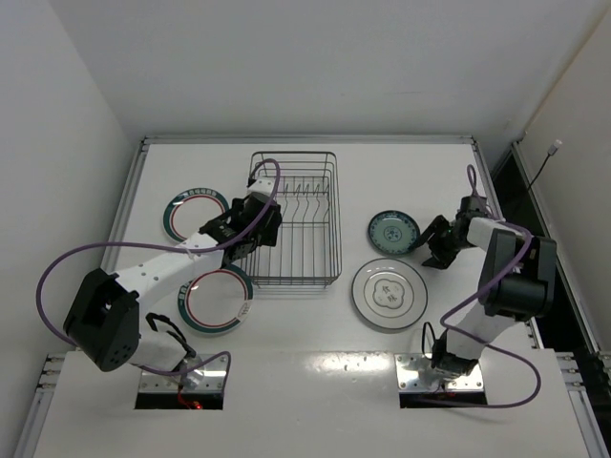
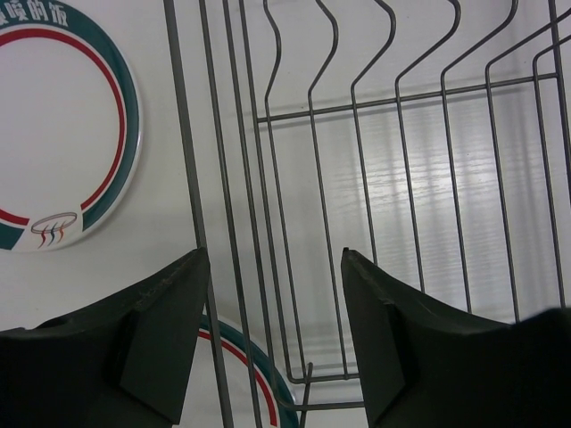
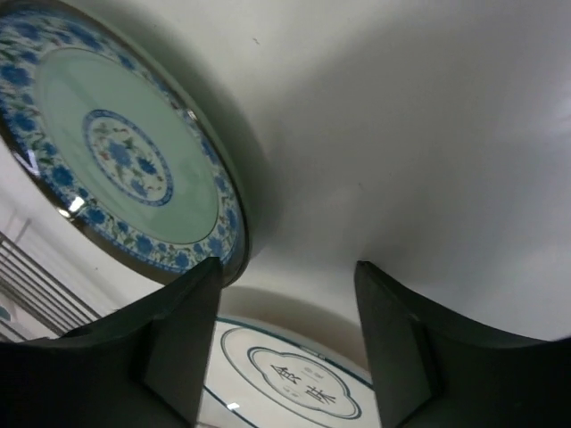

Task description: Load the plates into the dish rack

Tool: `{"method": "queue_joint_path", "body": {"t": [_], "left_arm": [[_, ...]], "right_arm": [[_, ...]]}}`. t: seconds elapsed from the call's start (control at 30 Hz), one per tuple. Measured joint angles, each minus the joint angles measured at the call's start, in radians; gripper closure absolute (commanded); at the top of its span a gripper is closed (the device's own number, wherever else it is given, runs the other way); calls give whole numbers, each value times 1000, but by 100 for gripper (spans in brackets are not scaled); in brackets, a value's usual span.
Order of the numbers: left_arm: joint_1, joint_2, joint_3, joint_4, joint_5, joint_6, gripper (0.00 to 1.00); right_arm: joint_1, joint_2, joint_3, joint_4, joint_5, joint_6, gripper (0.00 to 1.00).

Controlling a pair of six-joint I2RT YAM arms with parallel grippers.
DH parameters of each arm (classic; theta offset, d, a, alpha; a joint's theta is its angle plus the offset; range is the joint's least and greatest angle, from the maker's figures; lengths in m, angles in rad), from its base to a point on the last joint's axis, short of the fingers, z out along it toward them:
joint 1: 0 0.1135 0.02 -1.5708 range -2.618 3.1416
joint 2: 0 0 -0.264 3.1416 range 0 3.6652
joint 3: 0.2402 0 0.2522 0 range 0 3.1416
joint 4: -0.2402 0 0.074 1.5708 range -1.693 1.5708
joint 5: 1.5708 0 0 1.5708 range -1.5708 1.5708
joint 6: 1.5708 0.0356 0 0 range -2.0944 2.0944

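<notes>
The dark wire dish rack (image 1: pixel 294 218) stands mid-table with nothing in it. Two white plates with green rims lie flat to its left, one far (image 1: pixel 196 214) and one near (image 1: pixel 218 298). A pale plate with a dark edge (image 1: pixel 389 292) lies flat to its right. My left gripper (image 1: pixel 265 225) is open and empty, its jaws either side of the rack's left wall wires (image 2: pixel 201 178). My right gripper (image 1: pixel 437 250) is open and empty, low at the right edge of the blue-patterned plate. The pale plate (image 3: pixel 294 383) is just ahead of it.
A smaller plate with a blue flower pattern (image 1: pixel 393 231) lies beyond the pale plate, and it shows at the upper left of the right wrist view (image 3: pixel 125 152). White walls close in the table on the left, back and right.
</notes>
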Motion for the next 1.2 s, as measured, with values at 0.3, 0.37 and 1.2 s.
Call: {"method": "queue_joint_path", "body": {"t": [0.3,0.37,1.2], "left_arm": [[0,0,0,0,0,0,42],[0,0,0,0,0,0,42],[0,-68,0,-44,-203,-36,41]], "right_arm": [[12,154,151,-43,-11,-28,69],[21,183,202,-70,-6,-41,74],[239,-200,518,-179,327,-56,100]]}}
